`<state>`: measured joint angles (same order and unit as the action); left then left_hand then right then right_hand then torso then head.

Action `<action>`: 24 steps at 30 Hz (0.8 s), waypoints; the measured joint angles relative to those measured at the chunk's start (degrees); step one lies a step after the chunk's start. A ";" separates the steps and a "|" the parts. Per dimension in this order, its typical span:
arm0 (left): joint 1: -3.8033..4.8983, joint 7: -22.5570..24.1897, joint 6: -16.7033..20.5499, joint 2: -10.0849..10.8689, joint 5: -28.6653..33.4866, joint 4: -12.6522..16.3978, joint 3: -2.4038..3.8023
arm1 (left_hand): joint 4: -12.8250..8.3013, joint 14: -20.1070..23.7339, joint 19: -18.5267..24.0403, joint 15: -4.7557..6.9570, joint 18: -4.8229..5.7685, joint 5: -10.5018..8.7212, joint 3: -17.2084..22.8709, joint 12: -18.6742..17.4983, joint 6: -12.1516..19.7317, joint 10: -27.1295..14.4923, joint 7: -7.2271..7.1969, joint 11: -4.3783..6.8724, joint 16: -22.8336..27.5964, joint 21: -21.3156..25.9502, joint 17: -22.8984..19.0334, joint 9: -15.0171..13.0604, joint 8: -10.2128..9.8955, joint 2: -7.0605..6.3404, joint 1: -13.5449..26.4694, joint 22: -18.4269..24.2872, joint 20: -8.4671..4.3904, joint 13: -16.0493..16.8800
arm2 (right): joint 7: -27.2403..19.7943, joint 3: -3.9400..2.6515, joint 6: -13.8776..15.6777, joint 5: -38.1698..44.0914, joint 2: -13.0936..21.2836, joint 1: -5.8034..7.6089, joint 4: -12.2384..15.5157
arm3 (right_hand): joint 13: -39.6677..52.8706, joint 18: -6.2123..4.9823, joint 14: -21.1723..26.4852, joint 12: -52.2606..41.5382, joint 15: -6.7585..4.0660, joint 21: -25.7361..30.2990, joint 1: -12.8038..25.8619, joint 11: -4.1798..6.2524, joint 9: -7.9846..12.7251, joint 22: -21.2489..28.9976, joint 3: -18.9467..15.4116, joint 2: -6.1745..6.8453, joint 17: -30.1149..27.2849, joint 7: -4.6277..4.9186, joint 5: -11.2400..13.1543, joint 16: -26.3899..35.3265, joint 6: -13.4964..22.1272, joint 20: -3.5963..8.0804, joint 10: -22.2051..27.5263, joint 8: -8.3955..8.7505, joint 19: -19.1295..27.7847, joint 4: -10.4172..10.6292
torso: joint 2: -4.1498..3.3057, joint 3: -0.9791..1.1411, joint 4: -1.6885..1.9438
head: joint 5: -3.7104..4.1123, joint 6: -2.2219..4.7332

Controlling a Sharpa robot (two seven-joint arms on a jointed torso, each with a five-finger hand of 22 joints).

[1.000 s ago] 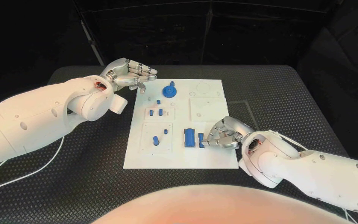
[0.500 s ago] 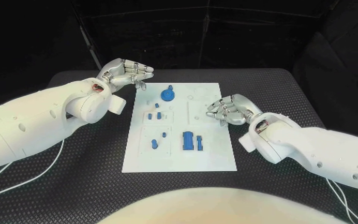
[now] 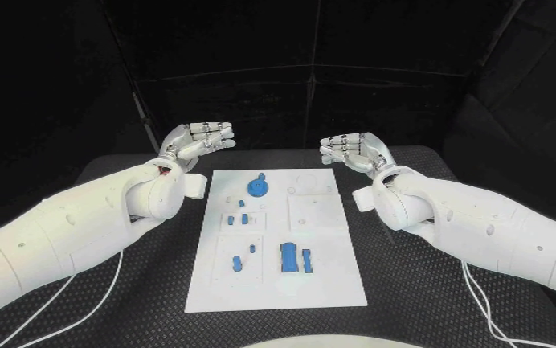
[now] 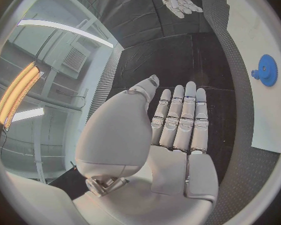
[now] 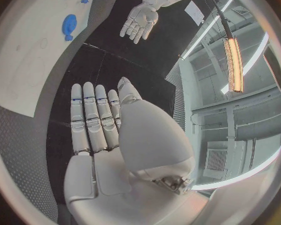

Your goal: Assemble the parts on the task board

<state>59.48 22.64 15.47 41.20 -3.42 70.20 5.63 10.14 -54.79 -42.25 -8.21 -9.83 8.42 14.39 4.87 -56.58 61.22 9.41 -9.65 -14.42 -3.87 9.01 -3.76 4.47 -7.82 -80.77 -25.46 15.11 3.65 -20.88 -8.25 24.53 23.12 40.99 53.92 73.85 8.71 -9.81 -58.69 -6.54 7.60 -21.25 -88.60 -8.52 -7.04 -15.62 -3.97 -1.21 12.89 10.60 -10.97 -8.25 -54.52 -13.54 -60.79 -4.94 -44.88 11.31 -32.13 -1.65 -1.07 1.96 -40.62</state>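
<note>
Lying flat on the black table, the board sits between the two arms, its long side running away from the robot. Both hands are raised past its far end, palms toward the robot, holding nothing. The left hand hangs beyond the board's far left corner with its fingers straight and close together; the left wrist view shows the same flat, empty palm. The right hand hangs beyond the far right corner, fingers likewise extended, and its wrist view shows an empty palm with the fingers side by side. Neither hand touches the board or any part.

On the board, a blue gear with a small knob stands near the far end, left of centre. One small peg lies just nearer, then a short pair of pegs in a square recess. Nearer still, one blue peg stands by the left edge, with a small piece beside it. A rectangular blue block lies near the middle, a narrow blue piece just to its right; whether they touch is hard to tell. The far part of the board's right half looks bare white apart from faint outlines.
</note>
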 measured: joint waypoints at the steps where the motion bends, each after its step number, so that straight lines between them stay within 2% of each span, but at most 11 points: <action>1: -0.14 0.54 0.36 -0.64 0.54 -0.81 0.00 | -0.08 0.45 1.33 -0.30 0.01 0.00 -0.58 -0.58 0.13 -0.60 -0.13 -0.21 1.47 0.06 -0.66 0.00 -0.34 0.27 -0.27 1.26 0.52 0.00 | -0.64 0.00 -0.55 -0.72 -0.88 0.10 -1.33 | -1.20 0.00 0.18 0.80 0.18 1.55 0.61 -0.22 0.56 1.04 -0.10 -0.18 -1.28 0.00 0.00 1.18 0.00 -0.47 0.21 0.61 0.17 -0.69 | 0.12 0.00 0.05 | -0.10 0.18; 3: -0.38 1.06 0.84 -1.43 1.12 -1.83 0.00 | -0.18 1.68 5.49 -0.41 0.02 0.00 -1.91 -1.26 0.68 -2.37 -0.33 -0.27 4.09 0.51 -1.84 0.07 -0.69 0.69 -0.34 4.67 1.08 -0.13 | -1.28 0.00 -1.20 -1.54 -1.89 0.22 -2.82 | -3.18 0.00 0.51 2.22 0.43 4.11 2.25 -0.65 1.62 2.84 -0.17 -0.69 -3.56 0.28 0.12 3.07 0.10 -1.13 0.70 1.23 -0.17 -1.72 | 0.36 0.00 0.16 | -0.22 0.57; 4: -0.42 1.04 0.86 -1.37 1.12 -1.71 -0.02 | -0.49 3.33 7.36 -0.20 0.03 -0.07 -2.46 -1.70 2.45 -4.27 -0.59 -0.01 4.81 0.91 -2.22 0.45 -1.16 1.13 1.84 5.91 0.77 -0.48 | -1.29 0.01 -1.23 -1.56 -1.85 0.23 -2.65 | -3.64 0.01 2.07 2.80 0.37 4.92 4.78 -0.53 2.12 3.44 0.21 -0.56 -4.13 0.12 0.52 3.63 1.62 -0.96 2.27 1.68 0.90 -2.10 | 0.36 0.00 0.16 | -0.23 0.54; 8: -0.40 0.92 1.01 -0.92 1.11 -1.01 -0.26 | -1.95 10.34 12.37 0.94 0.38 -1.30 -3.98 -3.11 9.75 -12.06 -1.73 1.31 6.30 2.24 -3.23 1.87 -2.58 2.08 12.62 8.80 -1.29 -1.85 | -1.19 0.45 -0.99 -1.63 -1.24 0.26 -1.80 | -5.81 0.09 9.87 4.52 -0.68 7.34 16.52 0.73 4.27 5.24 1.70 0.17 -5.50 -1.34 2.01 5.74 8.98 1.05 10.39 3.10 7.01 -3.59 | 0.34 0.04 0.16 | -0.24 0.63; 10: -0.37 0.92 1.36 -0.72 1.11 -0.25 -0.50 | -2.67 13.83 14.72 1.52 1.45 -1.82 -4.70 -3.60 13.44 -15.91 -2.35 1.97 6.95 2.67 -4.02 2.42 -3.15 2.86 17.97 10.12 -2.40 -2.35 | -1.17 0.96 -0.61 -1.95 -0.91 0.50 -0.99 | -6.59 1.38 13.57 5.08 -1.21 8.41 21.95 1.31 5.03 6.02 2.30 0.43 -6.06 -2.01 2.67 6.44 12.41 1.99 14.21 3.63 9.90 -4.18 | 0.34 0.14 0.19 | -0.37 1.10; 11: -0.35 0.92 1.62 -0.61 1.11 0.29 -0.66 | -3.00 15.44 15.80 1.77 1.46 -2.12 -5.08 -3.77 15.12 -17.68 -2.64 2.27 7.18 2.69 -4.63 2.61 -3.32 3.49 20.41 10.72 -2.90 -2.55 | -1.18 1.24 -0.36 -2.19 -0.74 0.70 -0.41 | -6.92 1.41 15.32 5.29 -1.45 8.91 24.53 1.60 5.33 6.41 2.55 0.54 -6.33 -2.34 3.01 6.67 14.04 2.44 16.01 3.80 11.25 -4.44 | 0.34 0.19 0.21 | -0.44 1.41; 15: -0.20 1.08 3.69 0.03 1.17 3.60 -1.57 | -4.08 21.31 19.75 2.76 2.34 -3.25 -6.42 -4.17 21.31 -24.18 -3.66 3.36 8.30 3.05 -6.67 3.15 -3.74 5.51 29.41 12.91 -4.73 -3.06 | -1.62 2.94 1.66 -4.29 0.20 2.00 3.28 | -7.78 2.29 21.76 5.79 -2.76 10.72 34.05 2.63 6.15 7.77 3.39 0.85 -7.31 -3.58 4.19 7.28 20.06 4.09 22.67 4.14 16.25 -5.27 | 0.46 0.57 0.43 | -1.00 3.18; 17: -0.09 1.33 5.66 0.59 1.29 6.02 -2.26 | -4.64 24.02 21.56 4.00 2.51 -4.51 -6.97 -4.17 24.13 -27.18 -4.36 3.88 8.80 3.35 -7.35 3.33 -3.74 6.19 33.55 13.93 -5.58 -3.25 | -2.17 4.22 3.49 -6.25 0.95 2.91 6.00 | -8.04 2.37 24.67 5.89 -4.01 11.57 38.32 3.15 6.40 8.38 3.57 0.95 -8.38 -4.13 4.70 7.47 22.77 4.83 25.67 4.34 18.51 -5.78 | 0.58 0.83 0.58 | -1.32 4.21; 19: 0.04 1.61 7.78 1.14 1.44 8.41 -2.90 | -5.52 26.40 23.18 5.15 3.21 -5.59 -7.81 -4.43 26.68 -29.78 -5.58 4.63 9.66 3.35 -7.81 3.44 -4.01 6.65 37.22 14.83 -6.30 -3.36 | -2.75 5.25 5.37 -8.24 1.57 3.65 8.29 | -8.22 3.19 27.26 5.89 -4.97 12.29 42.12 4.33 6.57 8.95 3.61 1.02 -9.54 -4.63 5.18 7.60 25.17 5.53 28.33 4.50 20.47 -6.88 | 0.71 1.07 0.74 | -1.61 5.11; 21: 0.20 2.08 10.72 1.75 1.64 11.30 -3.65 | -6.83 28.76 24.73 6.06 3.21 -6.43 -8.30 -4.43 29.16 -32.44 -6.68 5.90 10.98 3.35 -8.18 3.51 -4.01 6.99 40.85 15.71 -7.05 -3.39 | -3.56 6.30 7.76 -10.84 2.26 4.51 10.92 | -8.35 3.18 29.74 6.12 -5.75 13.01 45.84 5.49 6.69 9.47 3.70 1.08 -10.49 -5.11 5.96 7.76 27.51 6.13 30.90 4.49 22.46 -8.08 | 0.80 1.26 0.85 | -1.77 5.64; 24: 0.32 2.86 14.99 2.43 1.97 14.76 -4.53 | -8.18 32.02 26.96 6.91 4.10 -7.27 -9.38 -4.43 32.59 -36.04 -7.79 7.43 12.37 3.59 -8.52 3.59 -4.01 7.36 45.83 16.92 -8.04 -3.46 | -4.72 7.39 11.07 -14.40 3.00 5.39 13.59 | -8.46 4.08 33.47 6.12 -6.50 14.04 51.29 6.77 6.80 10.53 3.84 1.12 -11.51 -7.02 7.92 7.76 30.99 7.09 34.72 4.49 25.30 -9.41 | 0.87 1.47 0.97 | -1.91 6.08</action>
<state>59.81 25.50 30.46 43.63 -1.45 84.96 1.10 1.96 -22.77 -15.29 -1.30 -5.73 1.15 5.02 0.43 -23.99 25.18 1.62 -2.21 -2.05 -0.28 0.49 -0.17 0.46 -0.46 -34.94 -8.53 7.08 0.19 -25.60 -0.85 35.59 8.72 43.99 59.31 87.44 0.25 -5.73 -25.22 -0.41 1.10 -7.21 -37.31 -1.75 -0.23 -5.09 -0.13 -0.08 1.38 3.59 -3.05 -0.49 -23.54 -6.45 -26.07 -0.44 -19.58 1.89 -31.26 -0.19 -0.10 0.05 -34.54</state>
